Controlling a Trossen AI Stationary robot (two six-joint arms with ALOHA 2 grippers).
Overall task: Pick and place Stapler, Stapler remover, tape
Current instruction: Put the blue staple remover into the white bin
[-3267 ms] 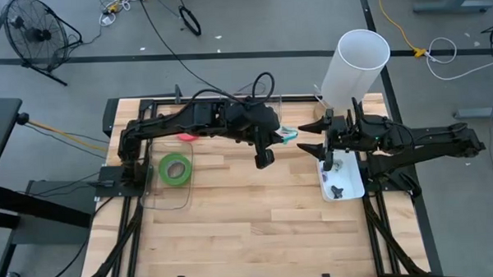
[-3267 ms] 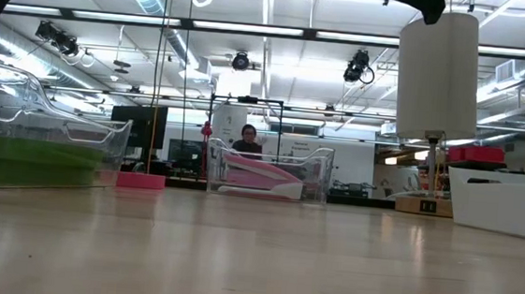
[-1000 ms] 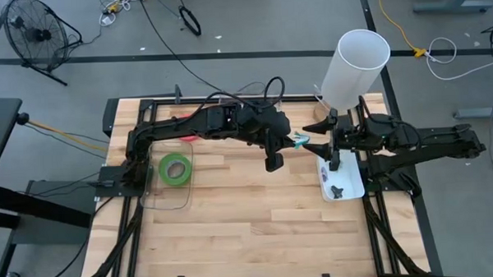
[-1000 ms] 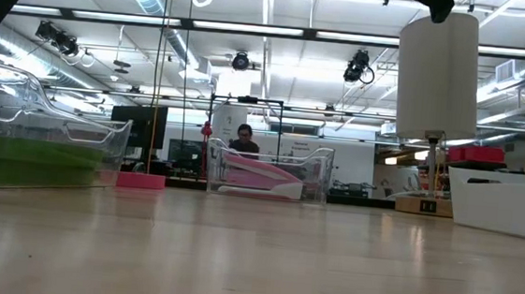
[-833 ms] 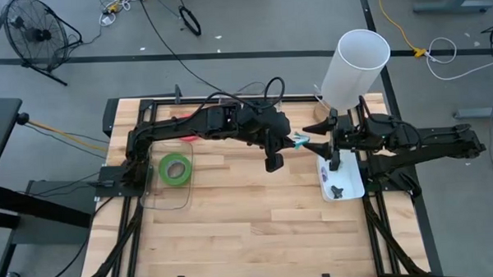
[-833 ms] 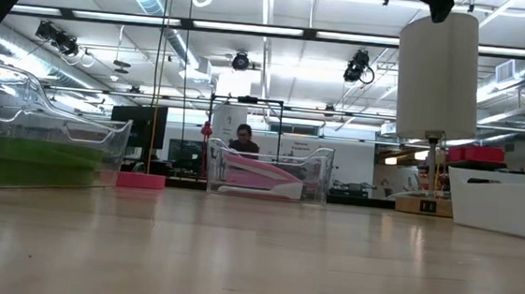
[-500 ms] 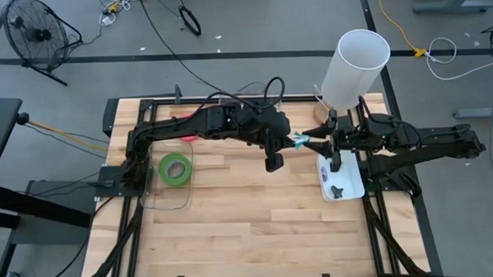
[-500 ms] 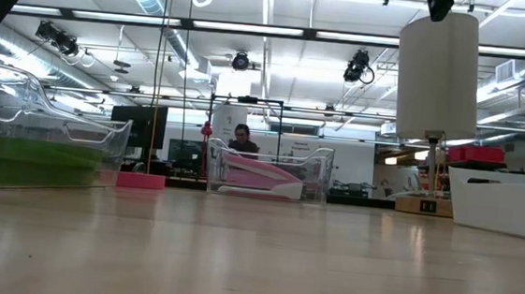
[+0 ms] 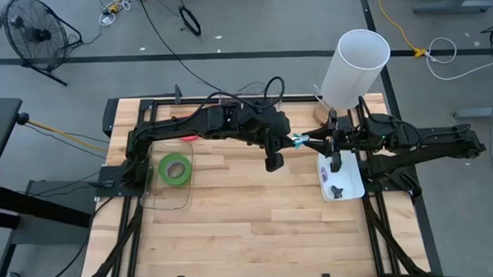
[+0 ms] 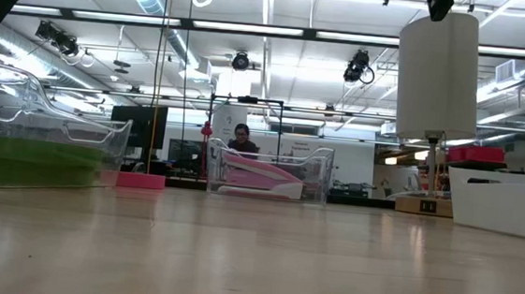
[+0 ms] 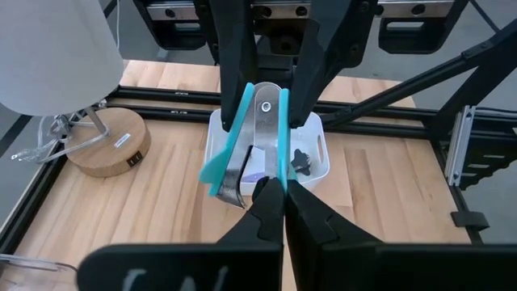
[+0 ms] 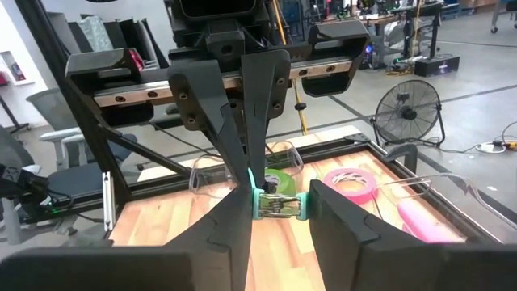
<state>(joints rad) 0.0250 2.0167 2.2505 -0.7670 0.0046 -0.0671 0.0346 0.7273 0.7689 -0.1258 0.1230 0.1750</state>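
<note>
high view: both claws grip stapler remover [image 9: 299, 140].

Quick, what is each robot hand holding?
Left gripper: shut on the staple remover.
Right gripper: shut on the same staple remover.

The wooden table [image 9: 249, 204] is carrying a lamp [image 9: 355, 65]; just below it a white tray [image 9: 345, 180] is sitting, and 1 clear bin [image 9: 168, 190] far left.
</note>
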